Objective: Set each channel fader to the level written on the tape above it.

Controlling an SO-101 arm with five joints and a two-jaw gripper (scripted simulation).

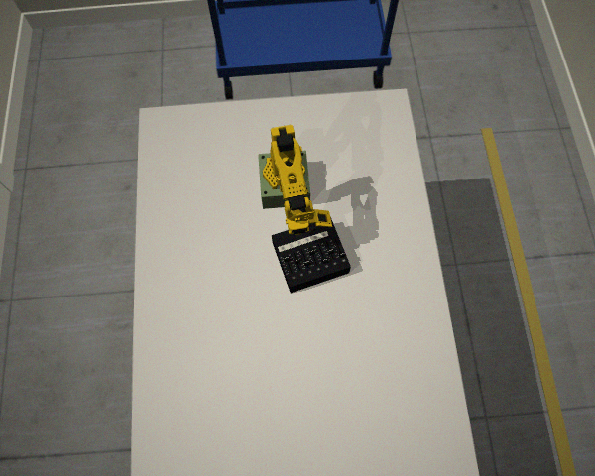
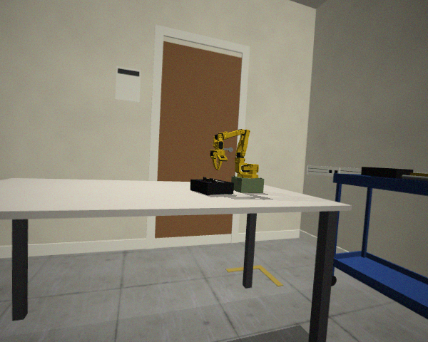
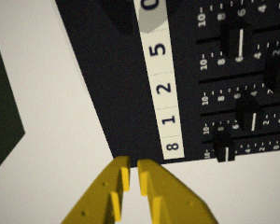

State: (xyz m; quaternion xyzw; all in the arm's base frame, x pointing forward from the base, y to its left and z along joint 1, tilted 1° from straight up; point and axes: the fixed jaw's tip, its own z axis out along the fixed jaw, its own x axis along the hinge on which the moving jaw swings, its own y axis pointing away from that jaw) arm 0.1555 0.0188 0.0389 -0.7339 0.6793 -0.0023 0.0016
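1. Claw [image 3: 133,175] state: nearly closed, holding nothing. In the side view it hangs above the desk [image 2: 211,186], not touching it.
2. Desk location: on the white counter [image 1: 210,358], just in front of the arm's green base [image 1: 265,199].
3. Wrist view: the claw tip sits over the desk's corner by the tape [image 3: 161,84], next to the digit 8. Readable digits run 8, 1, 2, 5; further ones are cut off.
4. Judged step: approach the first channel fader [image 3: 223,146], the one under the 8.
5. Procedure: keep the claw nearly closed and use its tip as a pusher. Lower it beside the cap, on the side away from the target mark, then push along the slot only. Stop when the cap's line meets the 8 mark.
6. Avoid brushing neighbouring caps; the master fader must not shift.
7. Orientation: in the top view the desk's long axis runs left to right, turned slightly on the counter. The tape edge faces the arm; the slots run away from it.
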